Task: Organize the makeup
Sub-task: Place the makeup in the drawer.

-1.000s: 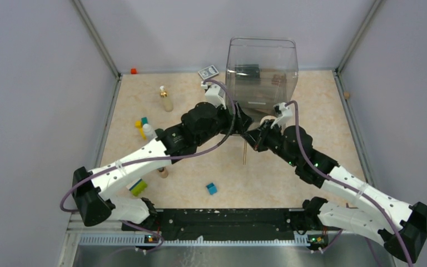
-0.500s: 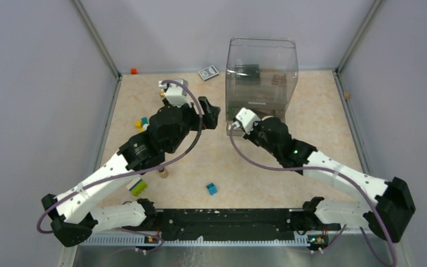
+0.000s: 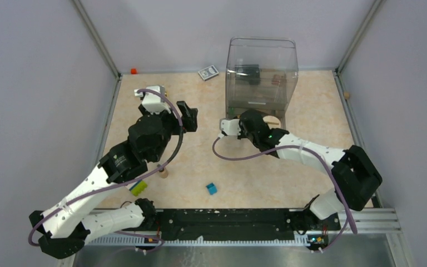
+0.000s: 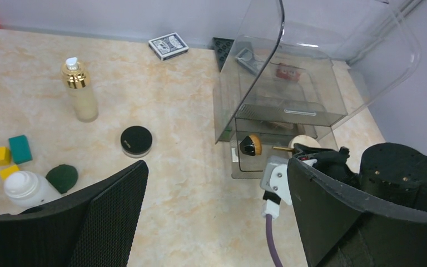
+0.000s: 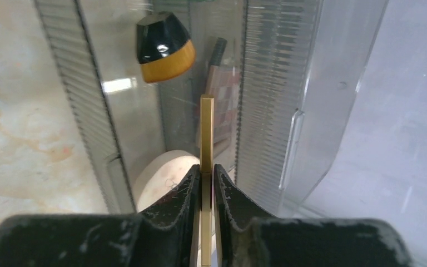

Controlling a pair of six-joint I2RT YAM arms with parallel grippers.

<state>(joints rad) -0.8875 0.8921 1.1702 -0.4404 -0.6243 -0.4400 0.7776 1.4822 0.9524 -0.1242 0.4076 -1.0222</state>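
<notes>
My right gripper [image 5: 206,169] is shut on a thin gold stick [image 5: 206,130], which points into the lower front of the clear organizer [image 3: 261,78]. A black and orange brush head [image 5: 164,47], a beige round disc [image 5: 161,178] and a pinkish checkered palette [image 5: 225,83] lie there. My left gripper [image 4: 217,222] is open and empty, left of the organizer. The gold-capped bottle [image 4: 79,92], black compact [image 4: 136,139] and white bottle [image 4: 28,186] stand on the table to its left. A tan tube [image 3: 163,172] lies under the left arm.
A grey card box [image 3: 208,72] lies at the back beside the organizer. Yellow and teal blocks [image 4: 8,153] sit by the white bottle. A blue cube [image 3: 212,188] and a yellow-green block [image 3: 139,187] lie near the front. Walls close in three sides.
My left gripper has drawn back to the left, away from the organizer. My right arm has swung round so its gripper faces the organizer's lower front with the gold stick.
</notes>
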